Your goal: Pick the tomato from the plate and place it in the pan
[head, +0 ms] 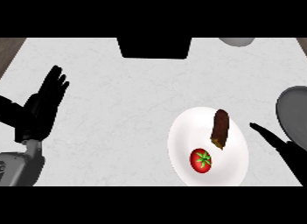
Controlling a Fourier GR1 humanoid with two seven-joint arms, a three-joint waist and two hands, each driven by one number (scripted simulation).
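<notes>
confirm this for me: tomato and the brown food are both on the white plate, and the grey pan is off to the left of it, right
Not quite. The head view shows the grey pan to the right of the white plate, not the left. The tomato and the brown food are both on the plate, as you said.

So the tomato (201,159) sits on the white plate (188,131) next to a brown food item (220,129). Right hand (281,146) pokes in between plate and grey pan (301,118), fingers straight. Left hand (39,109) rests open at the left.
</notes>
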